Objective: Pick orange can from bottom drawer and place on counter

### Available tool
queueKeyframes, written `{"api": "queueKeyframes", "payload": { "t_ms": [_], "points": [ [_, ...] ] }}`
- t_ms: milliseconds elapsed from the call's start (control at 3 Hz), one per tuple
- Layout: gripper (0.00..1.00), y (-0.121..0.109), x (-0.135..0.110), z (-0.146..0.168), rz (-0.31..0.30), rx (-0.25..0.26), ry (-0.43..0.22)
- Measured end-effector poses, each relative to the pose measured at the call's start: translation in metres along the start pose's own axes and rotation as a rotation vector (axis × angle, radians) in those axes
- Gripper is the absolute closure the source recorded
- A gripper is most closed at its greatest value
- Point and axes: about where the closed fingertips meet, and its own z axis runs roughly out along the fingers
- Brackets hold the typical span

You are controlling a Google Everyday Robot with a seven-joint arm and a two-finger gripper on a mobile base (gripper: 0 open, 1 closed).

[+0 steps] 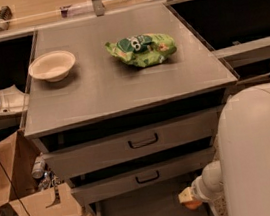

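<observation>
The bottom drawer [146, 214] is pulled out at the foot of the cabinet, and its flat grey floor shows. My gripper [187, 196] reaches down into the drawer's right side, at the end of my white arm. A small piece of the orange can [193, 205] shows just under the gripper tip, touching or nearly touching it; the rest of the can is hidden. The grey metal counter [121, 86] is the cabinet top above.
A white bowl [52, 66] and a crinkled green snack bag [141, 50] lie on the counter. Two grey drawers with black handles [143, 141] sit above the open one. My white body [263, 151] fills the lower right. A cardboard box [20, 188] stands to the left.
</observation>
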Motion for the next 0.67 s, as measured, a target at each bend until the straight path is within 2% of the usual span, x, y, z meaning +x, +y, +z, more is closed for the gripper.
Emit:
{"api": "queueKeyframes", "payload": {
  "t_ms": [333,667],
  "points": [
    [1.00,0.000,0.000,0.000,0.000,0.000,0.000],
    [1.00,-0.006,-0.009,-0.036,0.005,0.044,-0.050]
  ]
}}
